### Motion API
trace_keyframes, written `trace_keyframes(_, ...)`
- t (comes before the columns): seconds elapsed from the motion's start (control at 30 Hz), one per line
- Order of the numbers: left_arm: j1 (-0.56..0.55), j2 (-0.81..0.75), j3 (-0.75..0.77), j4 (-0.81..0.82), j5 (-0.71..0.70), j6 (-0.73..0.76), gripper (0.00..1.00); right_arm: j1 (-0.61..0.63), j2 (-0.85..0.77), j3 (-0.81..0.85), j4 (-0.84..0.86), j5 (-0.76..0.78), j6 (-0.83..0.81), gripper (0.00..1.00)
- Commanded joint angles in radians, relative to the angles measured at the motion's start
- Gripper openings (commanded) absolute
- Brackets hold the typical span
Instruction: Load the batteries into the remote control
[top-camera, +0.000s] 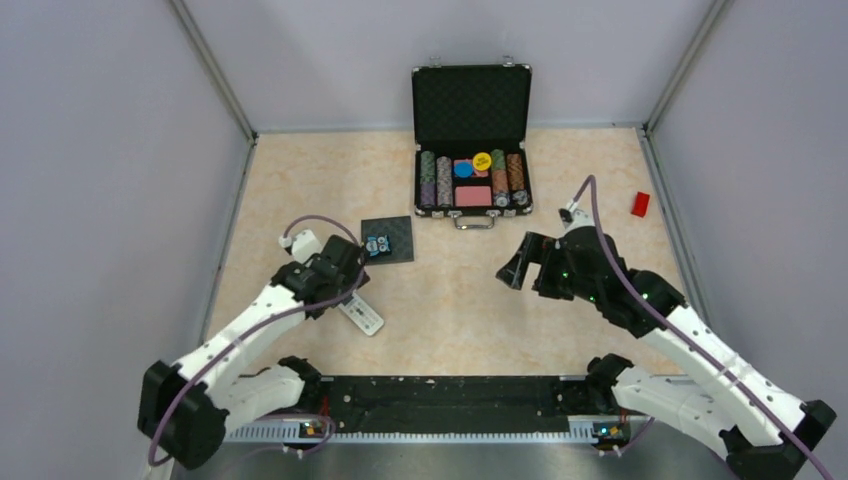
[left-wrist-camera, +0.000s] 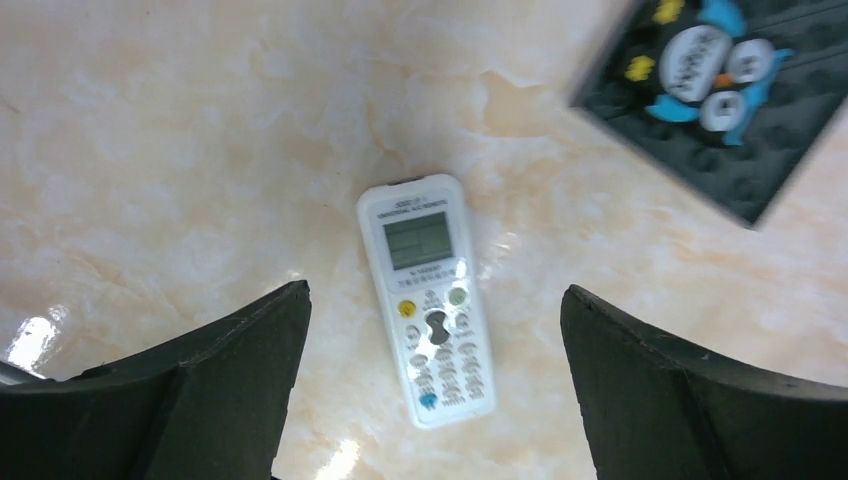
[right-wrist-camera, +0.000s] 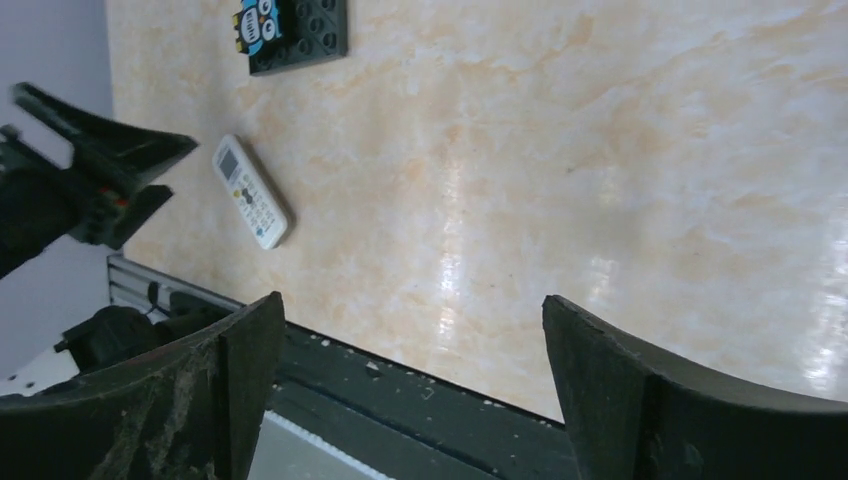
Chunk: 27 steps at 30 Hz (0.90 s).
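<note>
Left wrist: remote control (left-wrist-camera: 428, 300) beneath jaws

left arm (top-camera: 245, 335) reaches forward from its base, elbow bent; left gripper (top-camera: 347, 262) points downward, jaws spread wide, gripping nothing. right arm (top-camera: 700, 345) angles inward toward the centre; right gripper (top-camera: 522, 262) jaws likewise parted wide, empty.

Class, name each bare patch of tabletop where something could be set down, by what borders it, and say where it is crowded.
Widest: the middle, between remote control and right pincer, in front of the chip case. Also the far left corner, beyond the black pad. Crowded: around the left pincer, remote and pad.
</note>
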Motion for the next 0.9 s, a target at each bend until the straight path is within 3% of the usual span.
trace_keyframes(0.0,0.001,-0.21,0.09,-0.11,0.062,0.042,0.99,-0.004,-0.105,0.106,-0.181,0.194,-0.019,0.99)
trace_keyframes(0.2,0.002,-0.531,0.131,-0.177,0.062,0.124,0.99,-0.003,-0.321,0.156,-0.358,0.449,0.028,0.99)
trace_keyframes(0.4,0.002,-0.781,0.188,-0.232,-0.008,0.22,0.99,-0.002,-0.466,0.227,-0.472,0.591,0.078,0.99)
trace_keyframes(0.63,0.002,-0.931,0.256,-0.259,-0.023,0.297,0.99,-0.002,-0.53,0.31,-0.587,0.658,0.135,0.99)
trace_keyframes(0.87,0.004,-0.951,0.311,-0.344,-0.053,0.265,0.99,-0.002,-0.562,0.313,-0.625,0.645,0.172,0.99)
